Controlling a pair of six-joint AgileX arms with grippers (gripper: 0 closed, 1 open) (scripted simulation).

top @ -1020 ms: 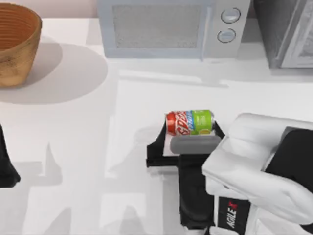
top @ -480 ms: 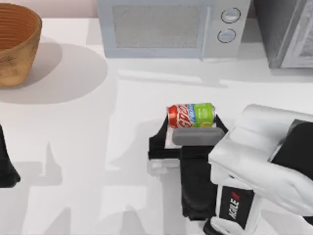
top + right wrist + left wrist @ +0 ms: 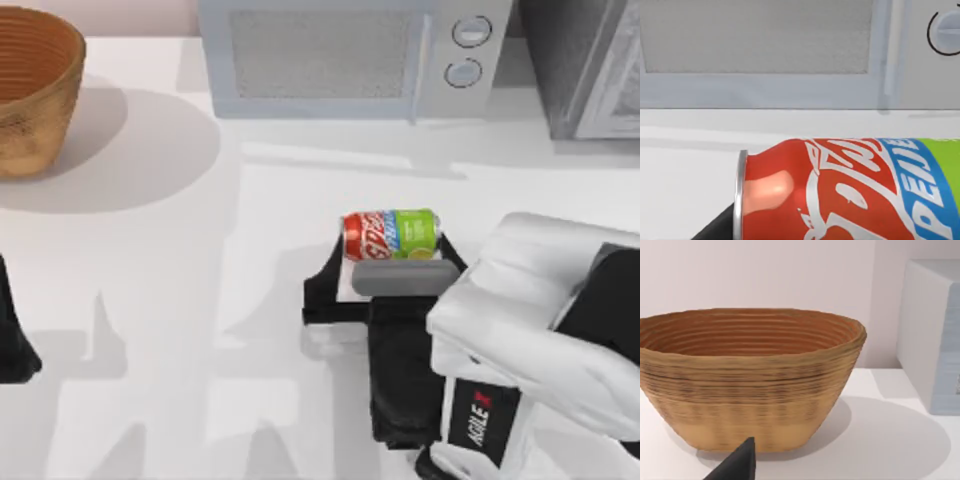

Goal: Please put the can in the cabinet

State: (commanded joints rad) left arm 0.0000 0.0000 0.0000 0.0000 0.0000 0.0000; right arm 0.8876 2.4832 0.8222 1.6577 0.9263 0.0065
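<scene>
The right gripper sits a little toward 4 o'clock from the middle of the table, its two dark fingers clamped on the can, one at each end. The can lies on its side across the gripper, red end toward 9 o'clock and green end toward 3 o'clock, with a blue band between the two colours. In the right wrist view the can is close up, its silver rim and white script lettering plain to see, and a dark finger presses against the rimmed end. The white body of the right arm reaches in from 4 o'clock, lettering on a black panel of its casing.

Beyond the can, toward 12 o'clock, stands the white microwave with its two round knobs at the right of its door; the right wrist view looks at its door panel head on. At 2 o'clock, in the table's far right corner, stands the cabinet, dark grey and speckled with a pale framed door; it is well apart from the can.

The left gripper rests at 9 o'clock, at the table's left edge; I cannot tell how its fingers stand. A woven basket sits at 10 o'clock, and the left wrist view faces its ribbed brown wall.
</scene>
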